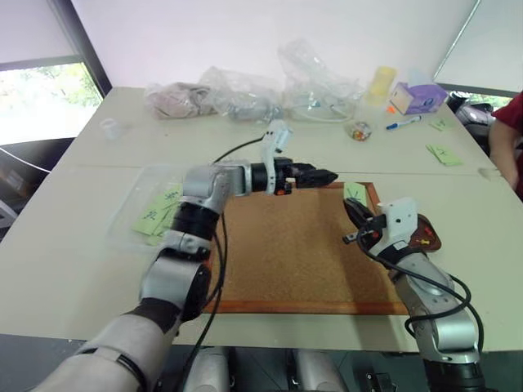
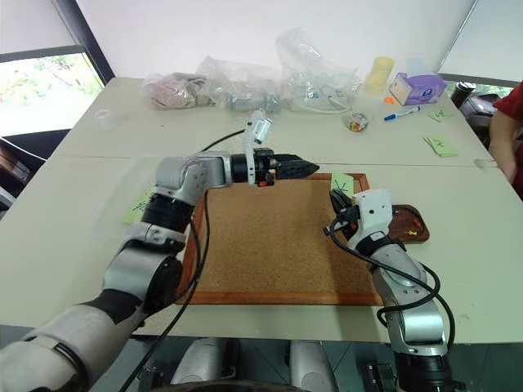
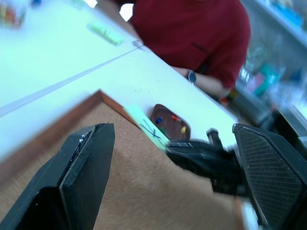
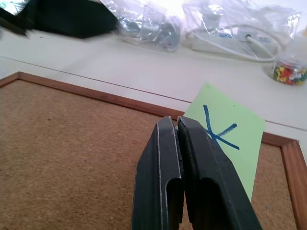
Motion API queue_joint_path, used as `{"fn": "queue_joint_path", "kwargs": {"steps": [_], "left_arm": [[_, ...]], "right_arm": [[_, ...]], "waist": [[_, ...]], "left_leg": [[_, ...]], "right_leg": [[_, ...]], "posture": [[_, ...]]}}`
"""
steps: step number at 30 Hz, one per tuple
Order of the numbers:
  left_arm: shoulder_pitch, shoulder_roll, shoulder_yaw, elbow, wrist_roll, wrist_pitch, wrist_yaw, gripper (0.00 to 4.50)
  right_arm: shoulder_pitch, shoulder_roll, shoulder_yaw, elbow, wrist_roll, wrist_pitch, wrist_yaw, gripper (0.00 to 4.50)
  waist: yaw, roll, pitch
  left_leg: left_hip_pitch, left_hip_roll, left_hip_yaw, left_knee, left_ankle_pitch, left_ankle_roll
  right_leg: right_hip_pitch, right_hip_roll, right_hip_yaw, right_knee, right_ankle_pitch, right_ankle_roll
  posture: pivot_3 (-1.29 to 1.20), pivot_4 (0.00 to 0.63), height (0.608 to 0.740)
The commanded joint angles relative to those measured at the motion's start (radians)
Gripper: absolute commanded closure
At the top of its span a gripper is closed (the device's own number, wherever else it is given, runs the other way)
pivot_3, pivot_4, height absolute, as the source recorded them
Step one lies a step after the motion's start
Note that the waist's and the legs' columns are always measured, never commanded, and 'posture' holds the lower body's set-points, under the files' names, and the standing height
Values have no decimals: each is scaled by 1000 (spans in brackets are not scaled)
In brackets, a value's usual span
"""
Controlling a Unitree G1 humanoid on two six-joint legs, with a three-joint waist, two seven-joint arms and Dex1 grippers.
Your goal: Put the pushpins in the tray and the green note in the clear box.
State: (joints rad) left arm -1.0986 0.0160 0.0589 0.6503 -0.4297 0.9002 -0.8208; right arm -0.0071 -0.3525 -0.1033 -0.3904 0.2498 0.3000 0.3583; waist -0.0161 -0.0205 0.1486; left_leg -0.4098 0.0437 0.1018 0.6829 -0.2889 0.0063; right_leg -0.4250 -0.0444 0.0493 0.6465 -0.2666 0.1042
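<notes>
The right gripper (image 4: 178, 125), fingers pressed together, hides the lower corner of the green note (image 4: 230, 125), while the left gripper (image 3: 172, 158) stands spread wide above the cork board (image 1: 286, 245).

The cork board (image 1: 294, 249) is lying mid-table (image 1: 73, 245). The clear box (image 1: 135, 216) is sitting left of it, the tray (image 2: 409, 224) right; a note (image 2: 342, 181) is held above its far right corner by the right gripper.
</notes>
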Motion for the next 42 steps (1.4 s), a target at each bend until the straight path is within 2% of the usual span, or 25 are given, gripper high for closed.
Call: {"fn": "queue_joint_path", "kwargs": {"steps": [1,6,14,16,18,25,36,42], "left_arm": [[-98,-37,68,172,-28,-25,50,49],[-175,-80,112,385,-15,-118,52,49],[-225,-132,118,512,21,-221,23,49],[-228,-142,112,523,34,-239,16,552],[-227,-149,101,528,52,-247,3,1256],[-216,-154,88,536,101,-258,-4,4483],[-173,-147,39,529,184,-334,-19,4483],[-172,-128,113,551,137,-298,14,4483]], "right_arm": [[-5,-19,11,-66,-21,-4,3,4500],[-10,-25,34,-90,-44,1,-1,4500],[-9,-33,56,-110,-73,6,4,4500],[-7,-34,59,-115,-79,7,5,4500],[-3,-36,61,-119,-85,7,7,4500],[4,-43,65,-133,-104,5,12,4500],[0,-32,46,-160,-104,4,-3,4500],[-1,9,26,-220,-62,39,-37,4500]], "waist": [[1,-1,1],[2,-2,2],[3,-4,3],[3,-4,3],[3,-4,3],[2,-4,3],[3,-4,3],[2,-4,3]], "left_leg": [[0,0,0,0,0,0],[0,-1,0,0,0,0],[-1,-1,0,0,0,0],[-1,-1,0,0,0,0],[-1,-1,0,0,0,0],[-1,-1,0,-1,0,0],[-1,-1,0,-1,0,0],[-1,-1,0,-1,0,0]], "right_leg": [[0,0,0,0,0,0],[0,0,0,-1,0,0],[0,-1,0,-1,0,0],[0,-1,0,-1,0,0],[0,-1,0,-1,0,0],[0,-1,0,-1,0,0],[0,-1,0,-1,0,0],[-1,-1,0,0,0,0]], "posture": [[0,150,737],[0,150,737],[0,150,737],[0,150,737],[0,150,737],[0,150,737],[0,150,737],[0,150,737]]}}
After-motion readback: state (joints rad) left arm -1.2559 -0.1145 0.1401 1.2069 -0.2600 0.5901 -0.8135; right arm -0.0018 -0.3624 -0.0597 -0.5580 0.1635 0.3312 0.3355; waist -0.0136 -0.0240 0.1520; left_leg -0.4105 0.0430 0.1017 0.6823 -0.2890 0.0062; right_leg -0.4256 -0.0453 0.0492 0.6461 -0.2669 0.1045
